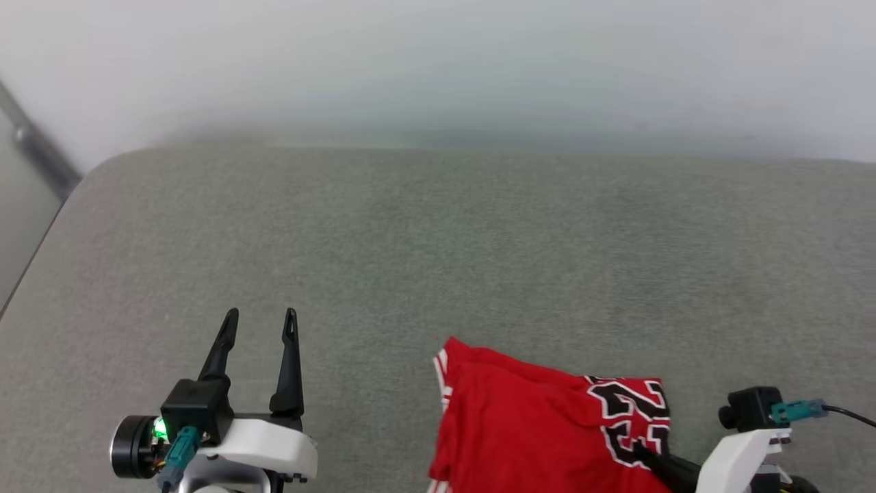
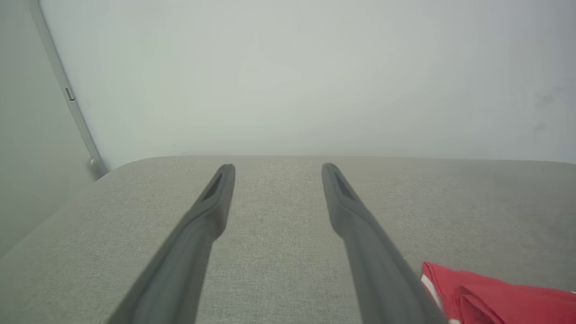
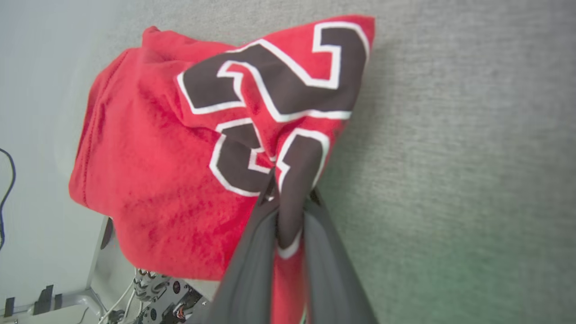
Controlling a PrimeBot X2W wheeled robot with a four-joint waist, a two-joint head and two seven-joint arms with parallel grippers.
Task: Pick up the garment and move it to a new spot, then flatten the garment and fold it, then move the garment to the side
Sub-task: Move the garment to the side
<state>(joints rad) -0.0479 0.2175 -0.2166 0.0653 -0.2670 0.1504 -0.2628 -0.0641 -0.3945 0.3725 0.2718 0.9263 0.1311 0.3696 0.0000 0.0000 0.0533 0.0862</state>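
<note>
Right wrist view, lower centre: right gripper (image 3: 288,204) pinches the crumpled red jersey garment (image 3: 148,180) by its black numerals (image 3: 279,76). Head view: garment lies lengthwise left to right, numerals rightward; left gripper (image 1: 261,313) gapes wide, lower left.

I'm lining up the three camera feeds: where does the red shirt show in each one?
Head view: red shirt at the bottom edge, right of centre.
Left wrist view: a red corner at the bottom right.
Right wrist view: centre and left, a fold pinched in the shut right gripper.
Shared landmark: the grey fabric surface under it.
</note>
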